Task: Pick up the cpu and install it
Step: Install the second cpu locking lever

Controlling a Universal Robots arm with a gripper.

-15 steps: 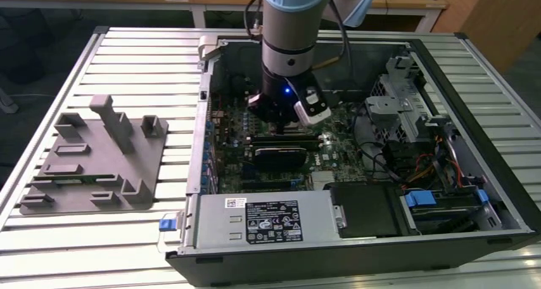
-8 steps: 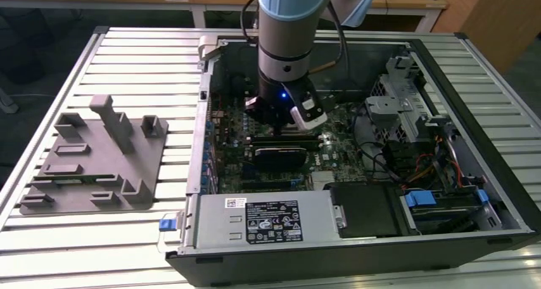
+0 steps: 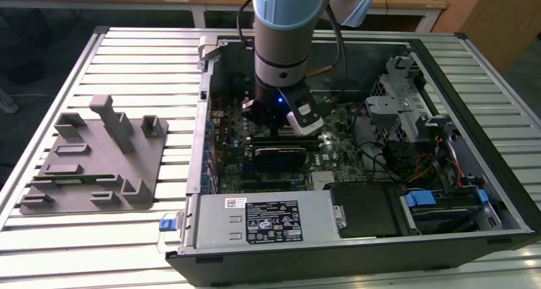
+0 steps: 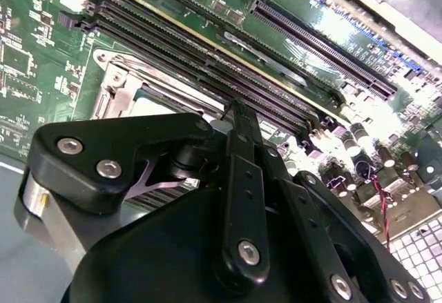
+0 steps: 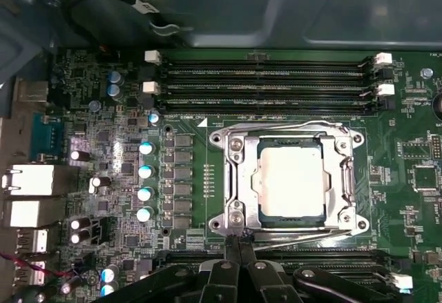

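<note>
The cpu (image 5: 291, 178), a square chip with a shiny pale metal top, lies flat inside the metal-framed socket (image 5: 231, 179) on the green motherboard (image 5: 103, 110). My gripper (image 5: 235, 242) hangs just off one side of the socket frame, with the fingers pressed together and nothing between them. In the second wrist view the shut gripper (image 4: 238, 113) stands over the board, beside the socket frame (image 4: 114, 85). In the exterior view the arm reaches down into the open computer case, with the gripper (image 3: 270, 125) low over the board.
Memory slots (image 5: 266, 82) run along two sides of the socket. The case walls (image 3: 473, 80), a drive cage (image 3: 406, 105), cables and the power supply (image 3: 262, 219) hem the arm in. A black block (image 3: 283, 154) lies near the gripper. A grey fixture (image 3: 93, 156) stands at the exterior view's left.
</note>
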